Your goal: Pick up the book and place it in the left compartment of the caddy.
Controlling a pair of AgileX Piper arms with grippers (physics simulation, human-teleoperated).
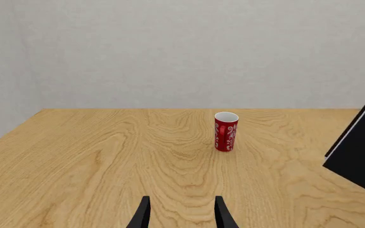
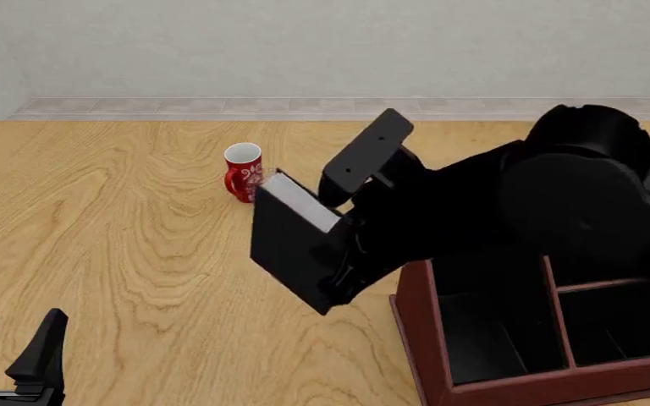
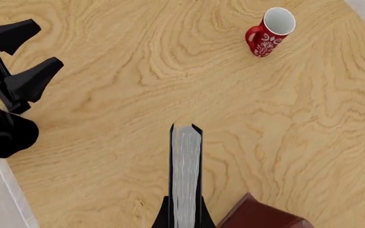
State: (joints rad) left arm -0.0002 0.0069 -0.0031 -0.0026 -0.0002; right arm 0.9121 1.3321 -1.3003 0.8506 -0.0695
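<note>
The thin black book (image 2: 291,245) hangs tilted in the air just left of the caddy (image 2: 415,330), its white page edges facing up. My right gripper (image 2: 344,258) is shut on the book's upper edge. In the right wrist view the book (image 3: 186,175) shows edge-on between the fingers, above bare table beside the caddy's corner (image 3: 258,216). The left compartment (image 2: 489,330) is the long black-lined section behind the caddy's left wall. My left gripper (image 2: 11,334) stands open low at the near left, with nothing between its fingers (image 1: 142,213). The book's cover (image 1: 363,152) also enters the left wrist view.
A red patterned mug (image 2: 243,172) stands upright on the wooden table behind the book, also seen in both wrist views (image 1: 225,131) (image 3: 269,33). The right arm's black bulk (image 2: 574,194) hangs over the caddy's far side. The left arm (image 3: 5,123) shows in the right wrist view.
</note>
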